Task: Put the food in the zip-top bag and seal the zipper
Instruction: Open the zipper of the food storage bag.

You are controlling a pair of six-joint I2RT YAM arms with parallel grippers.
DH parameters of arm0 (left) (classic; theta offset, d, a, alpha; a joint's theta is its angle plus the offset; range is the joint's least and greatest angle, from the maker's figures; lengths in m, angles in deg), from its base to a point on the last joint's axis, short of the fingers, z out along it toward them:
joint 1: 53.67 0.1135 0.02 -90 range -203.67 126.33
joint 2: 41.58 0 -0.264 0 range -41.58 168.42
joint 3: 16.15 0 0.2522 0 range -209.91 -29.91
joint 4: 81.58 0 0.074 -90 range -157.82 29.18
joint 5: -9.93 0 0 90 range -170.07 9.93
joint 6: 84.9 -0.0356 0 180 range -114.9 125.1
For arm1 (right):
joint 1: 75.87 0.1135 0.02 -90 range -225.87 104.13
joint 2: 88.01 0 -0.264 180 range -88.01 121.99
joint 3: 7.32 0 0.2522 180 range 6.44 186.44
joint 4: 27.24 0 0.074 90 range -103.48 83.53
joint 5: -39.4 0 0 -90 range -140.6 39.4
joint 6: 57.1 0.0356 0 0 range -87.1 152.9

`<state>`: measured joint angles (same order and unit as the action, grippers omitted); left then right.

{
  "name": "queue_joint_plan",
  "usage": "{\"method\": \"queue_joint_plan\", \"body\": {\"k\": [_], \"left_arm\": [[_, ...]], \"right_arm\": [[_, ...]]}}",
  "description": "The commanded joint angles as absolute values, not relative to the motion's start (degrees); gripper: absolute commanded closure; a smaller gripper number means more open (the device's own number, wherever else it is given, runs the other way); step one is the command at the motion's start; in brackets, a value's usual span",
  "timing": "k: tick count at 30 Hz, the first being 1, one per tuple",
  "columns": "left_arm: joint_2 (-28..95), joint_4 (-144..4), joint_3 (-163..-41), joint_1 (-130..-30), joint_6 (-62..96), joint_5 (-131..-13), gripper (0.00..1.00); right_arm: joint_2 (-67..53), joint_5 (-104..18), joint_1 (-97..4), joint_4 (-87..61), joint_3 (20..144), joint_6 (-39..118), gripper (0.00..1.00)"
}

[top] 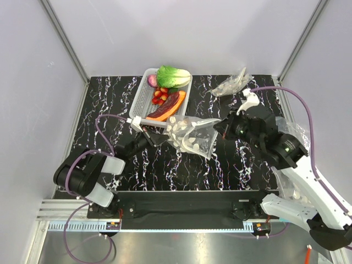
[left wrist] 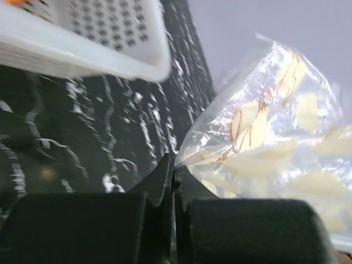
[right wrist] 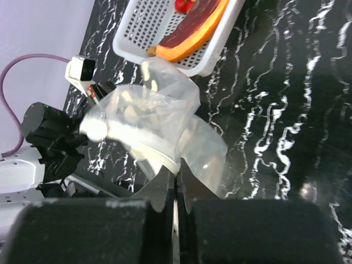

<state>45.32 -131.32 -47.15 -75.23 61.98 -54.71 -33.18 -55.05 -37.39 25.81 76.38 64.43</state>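
Top view
- Basket: a white lattice basket (top: 138, 104) sits at the far middle of the table (top: 220, 165).
- Food: all of it lies in the basket: the lettuce (top: 173, 76) at the far end, the pink bulb (top: 152, 80) beside it, the red berries (top: 160, 94) in the middle, and the long dark-red and orange pieces (top: 168, 106) at the near end.
- Bag: the clear dotted bag (top: 192, 137) is just in front of the basket's near corner, crumpled and stretched between the two claws.
- Left claw: the left claw (top: 159, 137), near the basket's near edge, is pinched on the bag's left side.
- Right claw: the right claw (top: 218, 127), to the right of the basket, is clamped on the bag's right side.
- Second bag: another clear bag (top: 232, 84) lies to the right of the basket's far end.

Left wrist view
- Left claw: the left claw's (left wrist: 174, 176) fingers are pressed together with a thin edge of bag film between them.
- Bag: the bag (left wrist: 264, 137) rises to the right, and pale dots show through it.
- Basket: the basket's white wall (left wrist: 110, 49) is above left, apart from the bag.

Right wrist view
- Right claw: the right claw's (right wrist: 176, 181) fingers are closed on the bag's lower edge.
- Bag: the bag (right wrist: 154, 115) bunches just below the basket's (right wrist: 159, 27) corner.
- Zipper: it cannot be made out.
- Food: the orange piece (right wrist: 192, 38) lies inside the basket.
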Motion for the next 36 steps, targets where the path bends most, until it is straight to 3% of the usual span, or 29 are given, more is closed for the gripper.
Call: {"method": "queue_joint_plan", "body": {"k": [1,4,6,8,11,13,18,20,27,36], "left_arm": [[46.5,-137.9,-47.1,-75.1,63.4,-53.8,1.0],[45.6,-135.9,-47.9,-75.1,62.5,-53.5,1.0],[42.9,-131.8,-48.5,-75.2,60.7,-53.6,0.81],[37.9,-124.5,-49.6,-75.8,57.2,-54.7,0.5],[28.7,-108.2,-53.1,-79.3,49.7,-60.4,0.31],[24.2,-99.7,-55.5,-84.2,45.6,-68.7,0.25],[14.7,-78.5,-64.1,-94.4,37.8,-88.5,0.21],[14.9,-73.0,-67.1,-96.8,36.0,-91.4,0.22],[24.1,-69.8,-78.2,-103.4,36.7,-88.8,0.26],[34.7,-68.0,-89.1,-104.0,34.9,-87.9,0.25]], "right_arm": [[-34.9,-62.9,-38.4,31.3,80.9,61.0,1.0],[-35.0,-62.6,-38.5,31.0,80.8,60.9,1.0],[-34.7,-61.8,-38.6,30.6,80.1,60.9,1.0],[-33.3,-61.5,-38.6,30.1,79.5,60.9,1.0],[-31.2,-61.6,-38.6,29.6,78.9,60.7,1.0],[-30.5,-61.2,-38.5,28.5,78.7,60.8,1.0],[-29.5,-60.0,-38.6,26.1,78.1,61.6,1.0],[-29.2,-59.6,-38.6,25.6,77.8,62.0,1.0],[-28.2,-58.0,-38.6,22.2,76.6,63.0,1.0],[-27.5,-56.6,-38.5,20.4,74.8,63.1,1.0]]}}
